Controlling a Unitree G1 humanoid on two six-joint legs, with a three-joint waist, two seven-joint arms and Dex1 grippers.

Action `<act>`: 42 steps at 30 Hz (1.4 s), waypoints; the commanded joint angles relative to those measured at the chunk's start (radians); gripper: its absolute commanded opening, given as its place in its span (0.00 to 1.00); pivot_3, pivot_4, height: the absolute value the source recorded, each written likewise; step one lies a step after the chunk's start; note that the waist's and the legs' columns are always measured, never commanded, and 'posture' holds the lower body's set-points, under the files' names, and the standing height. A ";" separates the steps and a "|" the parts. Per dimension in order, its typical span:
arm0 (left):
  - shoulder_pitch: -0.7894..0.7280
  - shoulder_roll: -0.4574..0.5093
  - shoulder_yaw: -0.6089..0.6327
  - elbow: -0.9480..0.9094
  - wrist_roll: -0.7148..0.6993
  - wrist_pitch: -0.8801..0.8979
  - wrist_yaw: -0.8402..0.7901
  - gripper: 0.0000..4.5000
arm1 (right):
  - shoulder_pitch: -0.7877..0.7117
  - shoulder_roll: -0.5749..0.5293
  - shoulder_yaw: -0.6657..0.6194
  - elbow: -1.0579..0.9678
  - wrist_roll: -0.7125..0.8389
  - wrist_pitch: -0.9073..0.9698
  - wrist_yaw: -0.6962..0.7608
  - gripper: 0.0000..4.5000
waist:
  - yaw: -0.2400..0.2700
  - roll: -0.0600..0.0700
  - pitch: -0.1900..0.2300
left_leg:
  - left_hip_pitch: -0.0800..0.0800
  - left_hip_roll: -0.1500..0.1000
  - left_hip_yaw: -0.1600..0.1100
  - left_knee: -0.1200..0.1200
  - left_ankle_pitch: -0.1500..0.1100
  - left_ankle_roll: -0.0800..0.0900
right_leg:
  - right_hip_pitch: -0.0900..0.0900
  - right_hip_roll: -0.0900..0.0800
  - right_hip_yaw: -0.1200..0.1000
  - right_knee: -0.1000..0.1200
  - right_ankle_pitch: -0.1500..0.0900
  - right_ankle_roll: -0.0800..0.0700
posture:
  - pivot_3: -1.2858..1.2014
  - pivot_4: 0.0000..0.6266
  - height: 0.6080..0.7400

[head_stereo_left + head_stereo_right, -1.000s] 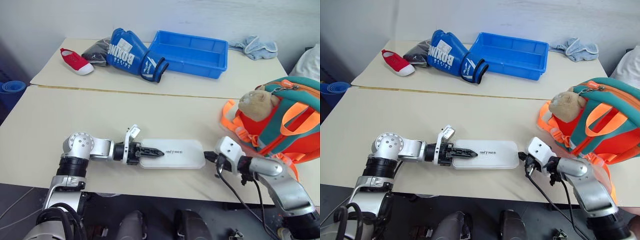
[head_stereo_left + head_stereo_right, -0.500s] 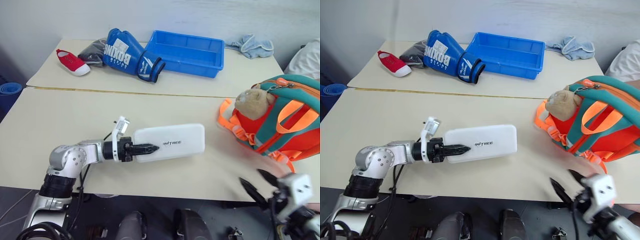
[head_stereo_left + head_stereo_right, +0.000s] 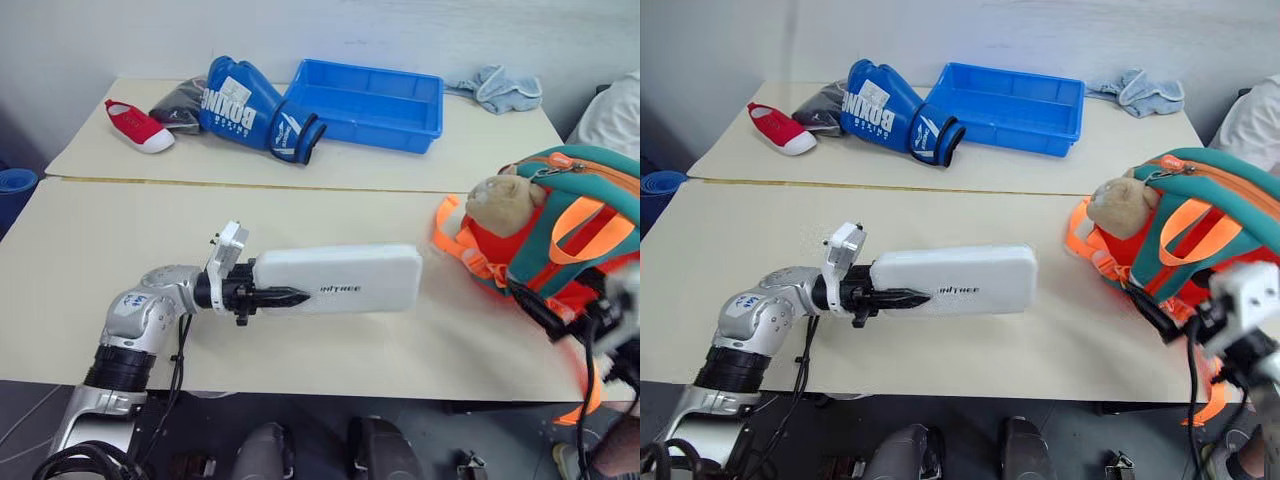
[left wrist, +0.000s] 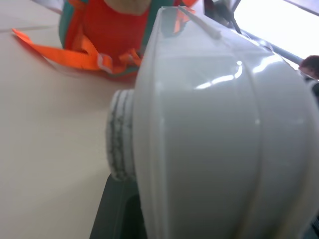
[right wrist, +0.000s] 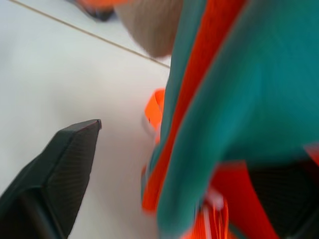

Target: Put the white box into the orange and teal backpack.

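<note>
Two cream tables (image 3: 120, 240) pushed edge to edge, on the far one a red shoe (image 3: 131, 125) laid beside dark fabric (image 3: 182, 98), a blue boxing glove (image 3: 246, 107) rested against a blue plastic tray (image 3: 362, 103), a light blue cloth (image 3: 506, 87) crumpled beyond

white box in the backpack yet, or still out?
Out. The white box is held by the left pincer above the table, well apart from the backpack.

Head stereo pair overlooks the same table (image 3: 120, 240); wrist cameras sit close, seemingly backpack-facing (image 5: 239, 89).
</note>
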 commanded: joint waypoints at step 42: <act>-0.024 0.132 0.522 -0.183 -0.399 0.362 0.206 0.28 | -0.237 -0.242 0.267 -0.182 0.499 0.504 0.233 0.01 | -0.005 -0.005 0.002 | -0.021 0.000 -0.003 0.015 -0.001 0.005 | -0.013 -0.002 -0.007 0.002 0.003 0.006 | 0.52 0.24 1.00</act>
